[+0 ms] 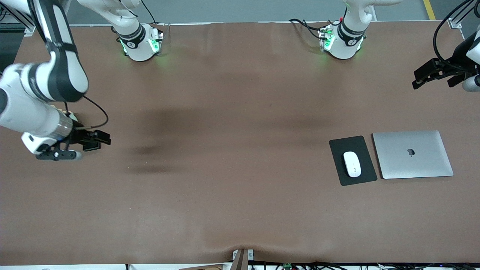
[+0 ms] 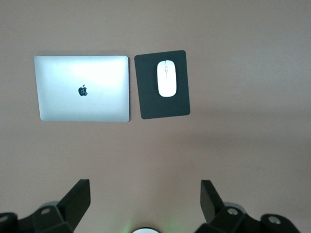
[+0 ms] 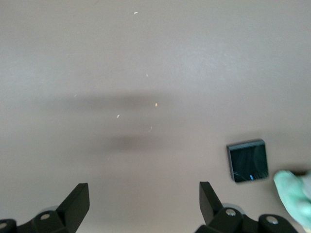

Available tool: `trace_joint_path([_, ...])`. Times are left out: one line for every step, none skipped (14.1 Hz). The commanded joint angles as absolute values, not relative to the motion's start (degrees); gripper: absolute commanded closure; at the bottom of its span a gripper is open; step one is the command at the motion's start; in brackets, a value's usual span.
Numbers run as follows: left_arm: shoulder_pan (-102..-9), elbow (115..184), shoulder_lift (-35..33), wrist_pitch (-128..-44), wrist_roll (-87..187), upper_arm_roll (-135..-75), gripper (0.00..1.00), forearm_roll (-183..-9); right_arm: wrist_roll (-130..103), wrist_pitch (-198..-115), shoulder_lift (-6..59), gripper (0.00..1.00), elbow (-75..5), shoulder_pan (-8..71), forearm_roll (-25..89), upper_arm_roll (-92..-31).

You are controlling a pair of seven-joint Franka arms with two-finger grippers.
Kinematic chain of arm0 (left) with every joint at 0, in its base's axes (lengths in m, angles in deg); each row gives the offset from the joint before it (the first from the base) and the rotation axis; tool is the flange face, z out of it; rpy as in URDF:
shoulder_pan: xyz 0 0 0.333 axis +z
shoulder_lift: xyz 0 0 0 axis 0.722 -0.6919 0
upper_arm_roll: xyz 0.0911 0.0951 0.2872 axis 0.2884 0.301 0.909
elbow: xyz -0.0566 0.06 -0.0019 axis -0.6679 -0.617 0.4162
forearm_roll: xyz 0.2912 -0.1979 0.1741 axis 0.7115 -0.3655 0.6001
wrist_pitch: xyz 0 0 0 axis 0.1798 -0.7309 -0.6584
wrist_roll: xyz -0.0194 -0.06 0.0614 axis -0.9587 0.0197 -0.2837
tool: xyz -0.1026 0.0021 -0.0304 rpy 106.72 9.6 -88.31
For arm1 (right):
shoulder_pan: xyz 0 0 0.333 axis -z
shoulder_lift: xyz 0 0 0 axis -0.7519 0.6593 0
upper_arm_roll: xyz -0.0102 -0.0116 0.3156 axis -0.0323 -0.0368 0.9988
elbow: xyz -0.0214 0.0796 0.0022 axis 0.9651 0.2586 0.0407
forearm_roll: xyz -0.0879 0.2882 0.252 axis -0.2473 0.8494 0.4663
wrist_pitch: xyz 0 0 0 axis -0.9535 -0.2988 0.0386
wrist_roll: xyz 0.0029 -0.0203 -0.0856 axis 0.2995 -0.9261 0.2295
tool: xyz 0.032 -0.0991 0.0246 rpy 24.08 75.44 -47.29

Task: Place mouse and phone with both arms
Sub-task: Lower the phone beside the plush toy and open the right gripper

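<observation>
The white mouse lies on a dark grey pad toward the left arm's end of the table; the left wrist view shows it too. The black, nearly square phone lies flat on the table in the right wrist view; in the front view it is partly hidden. My left gripper is open and empty, up at the left arm's end of the table, apart from the mouse. My right gripper is open and empty over bare table at the right arm's end.
A closed silver laptop lies beside the pad, toward the left arm's end. A pale green blurred thing shows next to the phone. The table is covered with a brown mat.
</observation>
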State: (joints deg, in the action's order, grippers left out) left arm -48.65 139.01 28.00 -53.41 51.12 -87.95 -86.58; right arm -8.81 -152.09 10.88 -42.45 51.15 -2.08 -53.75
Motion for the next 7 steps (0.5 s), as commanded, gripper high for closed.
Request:
trace_joint_path([-48.4, 139.2, 29.1, -52.3, 52.3, -87.9, 0.00, -86.7, -7.7, -144.7, 5.8, 0.00, -40.1, 50.9, -2.2, -53.9])
trace_joint_path([-48.4, 139.2, 29.3, -52.2, 52.2, -88.0, 0.00, -86.7, -7.7, -142.6, 4.7, 0.00, -38.8, 50.9, -2.2, -53.9])
trace_joint_path([-48.4, 139.2, 29.3, -52.0, 52.3, -88.1, 0.00, -86.7, -7.7, -140.6, 4.0, 0.00, -37.3, 50.9, -2.2, -53.9])
trace_joint_path([-48.4, 139.2, 29.3, -52.0, 52.3, -88.1, 0.00, -86.7, -7.7, -137.7, 4.0, 0.00, -35.0, 51.0, -2.2, -54.0])
trace_joint_path([-48.4, 139.2, 29.3, -52.0, 52.3, -88.1, 0.00, -86.7, -7.0, -134.6, 4.3, 0.00, -31.6, 51.1, -2.2, -54.1])
trace_joint_path([-48.3, 139.2, 29.3, -52.0, 52.3, -88.1, 0.00, -86.7, -5.9, -131.7, 4.5, 0.00, -28.9, 51.3, -2.2, -54.2])
trace_joint_path([-48.3, 139.2, 29.3, -52.0, 52.3, -88.1, 0.00, -86.7, -4.6, -129.8, 4.4, 0.00, -27.5, 51.4, -2.0, -54.4])
